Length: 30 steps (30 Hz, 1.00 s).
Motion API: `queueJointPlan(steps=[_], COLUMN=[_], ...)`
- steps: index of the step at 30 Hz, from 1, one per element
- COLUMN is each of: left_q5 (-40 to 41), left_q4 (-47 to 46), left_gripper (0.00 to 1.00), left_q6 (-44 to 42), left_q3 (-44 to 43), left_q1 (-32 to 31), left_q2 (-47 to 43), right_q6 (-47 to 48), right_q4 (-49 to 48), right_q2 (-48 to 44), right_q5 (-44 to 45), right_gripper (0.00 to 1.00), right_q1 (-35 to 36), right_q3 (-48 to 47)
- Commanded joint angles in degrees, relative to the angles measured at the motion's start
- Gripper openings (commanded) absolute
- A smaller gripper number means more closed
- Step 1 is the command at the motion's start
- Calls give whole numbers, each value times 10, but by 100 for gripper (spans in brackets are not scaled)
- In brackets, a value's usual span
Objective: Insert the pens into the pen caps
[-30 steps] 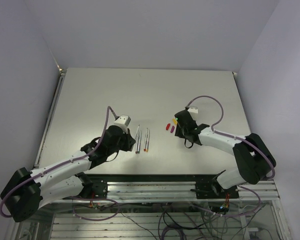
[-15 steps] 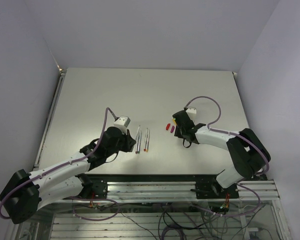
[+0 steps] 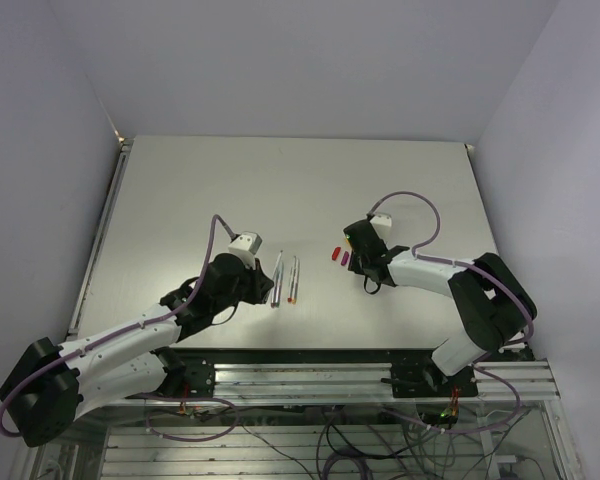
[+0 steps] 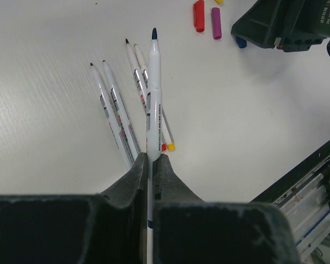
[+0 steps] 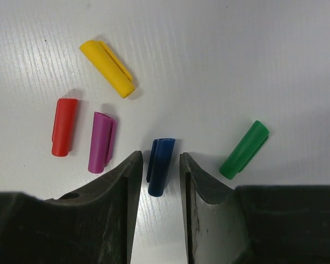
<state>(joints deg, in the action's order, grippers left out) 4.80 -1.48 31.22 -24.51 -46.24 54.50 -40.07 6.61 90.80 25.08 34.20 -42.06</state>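
My left gripper (image 4: 152,159) is shut on a grey-silver pen with a dark blue tip (image 4: 153,93) and holds it over the other pens. Several more pens (image 4: 116,113) lie side by side on the table; they also show in the top view (image 3: 294,279). My right gripper (image 5: 160,157) is open and low over the table, with the blue cap (image 5: 160,165) lying between its fingers, untouched. The purple cap (image 5: 101,141) and red cap (image 5: 64,126) lie to its left, the yellow cap (image 5: 108,67) lies farther off, and the green cap (image 5: 244,149) lies to the right.
The pale table (image 3: 200,190) has a raised rail along its left side (image 3: 102,235). In the top view the left gripper (image 3: 263,288) and right gripper (image 3: 358,252) are well over a hand's width apart. The metal frame runs along the near edge (image 3: 310,375).
My right gripper has shifted slightly left and lower over the caps. The left gripper with its pen has hardly moved.
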Motion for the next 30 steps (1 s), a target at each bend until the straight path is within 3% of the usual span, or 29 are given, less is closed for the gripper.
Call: queueJointPlan(steps=[1, 4, 8, 14, 19, 25, 30], left_q5=[-10, -12, -14, -15, -29, -55, -113], left_q4=[-18, -20, -19, -20, -49, -102, -171], left_gripper=[7, 7, 7, 7, 7, 7, 7], left_q6=[-6, -4, -4, -9, -20, -21, -5], left_q3=[4, 5, 4, 3, 2, -12, -18], left_q1=[-4, -4, -4, -5, -11, -25, -38], left_q2=[0, 6, 12, 14, 16, 23, 37], right_q6=[-10, -11, -9, -6, 27, 94, 119], right_q4=[-8, -9, 0, 15, 14, -99, -212], right_q2=[8, 17, 28, 0, -98, -258, -338], right_q5=[0, 1, -1, -1, 7, -60, -99], right_gripper=[30, 13, 0, 0, 0, 0, 0], right_q1=[-1, -2, -3, -4, -3, 1, 19], right_q3=[10, 16, 18, 21, 14, 59, 106])
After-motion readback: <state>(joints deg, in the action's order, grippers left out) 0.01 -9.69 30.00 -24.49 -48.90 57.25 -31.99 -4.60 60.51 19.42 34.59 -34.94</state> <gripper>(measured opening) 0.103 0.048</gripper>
